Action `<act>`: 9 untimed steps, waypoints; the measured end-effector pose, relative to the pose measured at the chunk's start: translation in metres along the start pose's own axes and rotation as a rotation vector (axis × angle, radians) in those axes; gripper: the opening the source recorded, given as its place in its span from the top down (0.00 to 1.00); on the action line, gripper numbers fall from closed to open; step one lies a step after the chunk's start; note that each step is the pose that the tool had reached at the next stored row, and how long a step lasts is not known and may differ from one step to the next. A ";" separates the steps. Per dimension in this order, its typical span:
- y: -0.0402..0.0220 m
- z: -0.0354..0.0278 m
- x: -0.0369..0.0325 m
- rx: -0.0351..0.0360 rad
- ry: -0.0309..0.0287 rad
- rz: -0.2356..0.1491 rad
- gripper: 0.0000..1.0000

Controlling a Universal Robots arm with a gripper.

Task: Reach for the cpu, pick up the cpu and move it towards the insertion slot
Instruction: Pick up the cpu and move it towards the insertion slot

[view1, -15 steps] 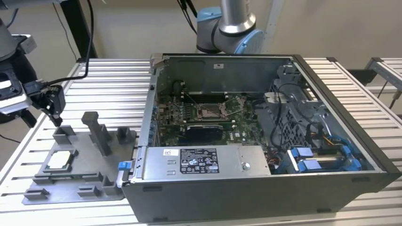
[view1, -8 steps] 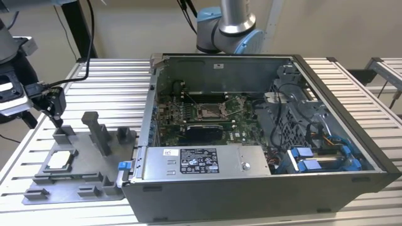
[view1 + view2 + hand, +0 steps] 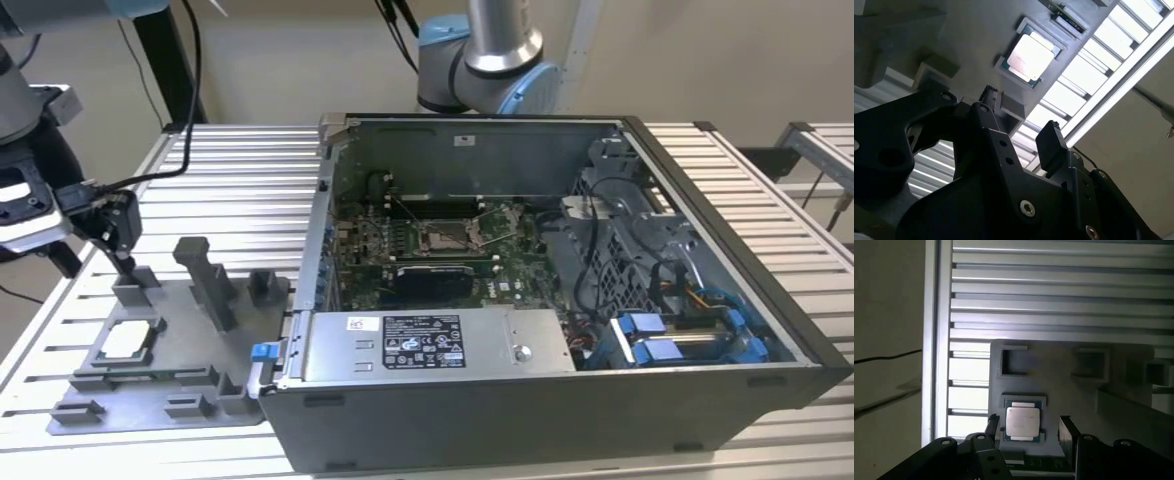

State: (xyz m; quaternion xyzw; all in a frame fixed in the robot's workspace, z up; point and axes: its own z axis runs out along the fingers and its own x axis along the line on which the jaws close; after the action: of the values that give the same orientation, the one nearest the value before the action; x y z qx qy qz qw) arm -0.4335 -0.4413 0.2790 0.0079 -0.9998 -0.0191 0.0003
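Observation:
The cpu (image 3: 130,338) is a small silvery square lying flat in a recess of the grey fixture plate (image 3: 160,400), at the exterior view's left. Both wrist views show its pale metal face (image 3: 1023,422) (image 3: 1032,53) beyond the fingers. My gripper (image 3: 124,268) hangs above the plate, open, with the cpu lined up between its two dark fingertips (image 3: 993,427) and untouched. Nothing is held. The insertion slot (image 3: 447,237), a shiny metal-framed socket with a dark centre, sits on the motherboard inside the open computer case (image 3: 747,330).
Upright grey blocks (image 3: 207,285) stand on the fixture plate close to the gripper. A silver box with a white label (image 3: 427,345) lines the case's front wall. Blue brackets (image 3: 681,335) and cables fill the case's right side. Another arm's base (image 3: 487,60) stands behind. The table (image 3: 240,190) is slatted metal.

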 end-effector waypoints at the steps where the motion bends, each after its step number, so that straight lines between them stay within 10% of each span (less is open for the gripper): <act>1: -0.0001 0.0009 0.0001 0.0000 0.0000 0.000 0.00; 9: -0.0016 0.0076 0.0007 -0.0001 -0.0001 0.000 0.00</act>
State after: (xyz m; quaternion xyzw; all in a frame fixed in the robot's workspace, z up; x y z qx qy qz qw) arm -0.4342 -0.4427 0.2713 0.0079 -0.9998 -0.0192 0.0002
